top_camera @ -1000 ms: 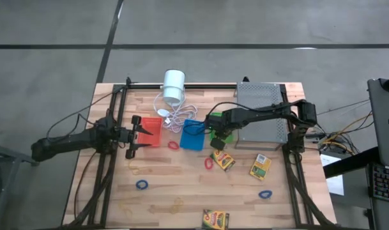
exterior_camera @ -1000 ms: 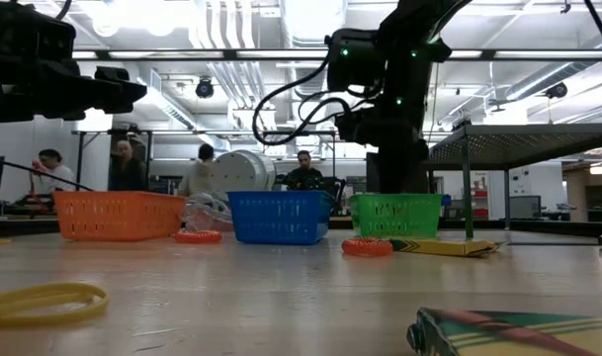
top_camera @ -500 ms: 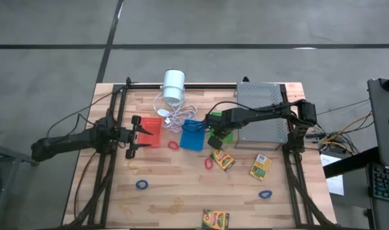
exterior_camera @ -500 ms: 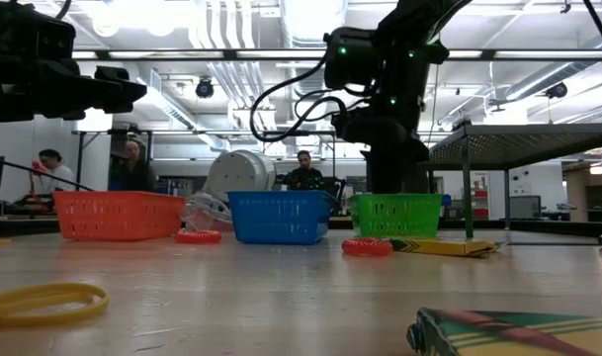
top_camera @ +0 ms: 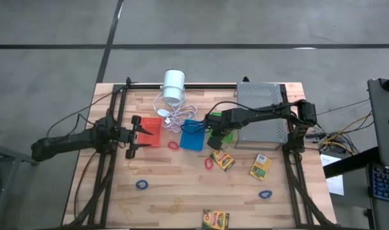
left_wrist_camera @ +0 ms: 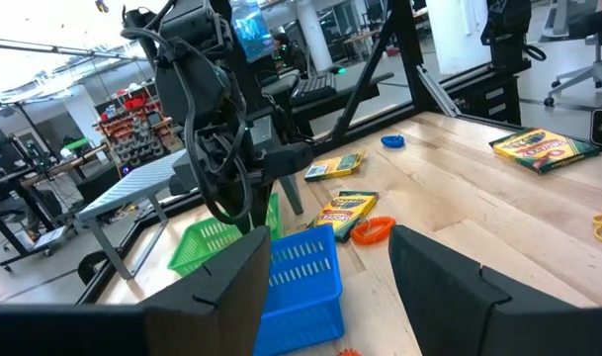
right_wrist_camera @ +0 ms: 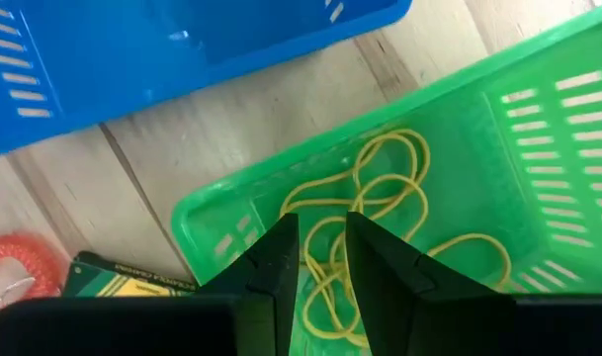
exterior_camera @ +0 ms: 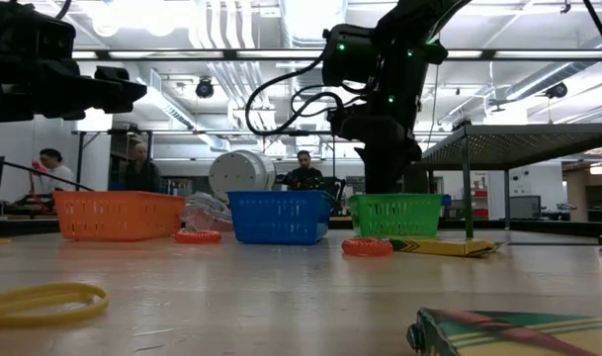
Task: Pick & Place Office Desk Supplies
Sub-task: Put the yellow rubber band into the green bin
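The right gripper (right_wrist_camera: 320, 272) is seen poised over the green basket (right_wrist_camera: 449, 188) at centre frame of the high view, its fingers (right_wrist_camera: 271, 267) parted by a narrow gap and holding nothing; tan rubber bands (right_wrist_camera: 380, 213) are seen lying loose on the basket floor beneath them. The left gripper (top_camera: 138, 135) is held at centre left beside the red-orange basket (top_camera: 151, 131), its fingers spread wide and empty.

Three baskets are counted in a row across the middle of the table (top_camera: 181, 185): red-orange, blue (top_camera: 193, 135) and green. Three yellow-green crayon boxes are counted: one (top_camera: 223, 160) just below the green basket, one (top_camera: 260, 167) to its right, one (top_camera: 215, 220) at the bottom edge. Two blue rubber bands (top_camera: 142, 184) are seen in the lower half, two red ones (top_camera: 173, 145) near the blue basket, and tan ones (top_camera: 175, 206) on the boards at lower left.

The green basket is shown as a slotted rectangular plastic tub, standing just right of the blue one.
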`<control>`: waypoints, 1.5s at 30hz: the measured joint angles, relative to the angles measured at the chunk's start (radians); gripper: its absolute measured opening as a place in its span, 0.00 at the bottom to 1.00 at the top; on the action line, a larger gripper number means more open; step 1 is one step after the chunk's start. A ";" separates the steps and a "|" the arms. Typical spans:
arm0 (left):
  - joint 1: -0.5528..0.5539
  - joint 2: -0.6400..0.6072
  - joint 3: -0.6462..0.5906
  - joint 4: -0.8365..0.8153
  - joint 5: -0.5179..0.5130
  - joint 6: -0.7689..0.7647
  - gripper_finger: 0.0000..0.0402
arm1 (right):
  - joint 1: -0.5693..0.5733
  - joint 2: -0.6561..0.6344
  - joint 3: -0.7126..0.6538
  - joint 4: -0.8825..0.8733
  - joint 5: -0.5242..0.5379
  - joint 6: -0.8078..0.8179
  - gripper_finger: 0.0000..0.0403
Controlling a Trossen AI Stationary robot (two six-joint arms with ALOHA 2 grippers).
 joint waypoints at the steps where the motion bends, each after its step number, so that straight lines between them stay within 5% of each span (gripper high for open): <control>1: 0.000 0.000 0.000 0.000 0.000 0.000 0.52 | 0.000 0.000 0.000 0.001 0.000 0.002 0.21; 13: 0.000 0.000 0.000 0.000 0.000 0.000 0.52 | 0.000 -0.001 0.017 -0.013 0.003 -0.001 0.22; 28: 0.000 0.000 0.000 0.001 0.000 0.000 0.52 | 0.026 -0.052 0.355 -0.227 0.003 -0.057 0.25; 37: 0.000 0.000 0.000 0.001 0.000 0.000 0.52 | 0.105 -0.070 0.431 -0.216 0.008 -0.125 0.27; 45: 0.000 0.000 0.000 0.001 0.000 0.000 0.52 | 0.213 -0.080 0.432 -0.196 0.144 -0.245 0.26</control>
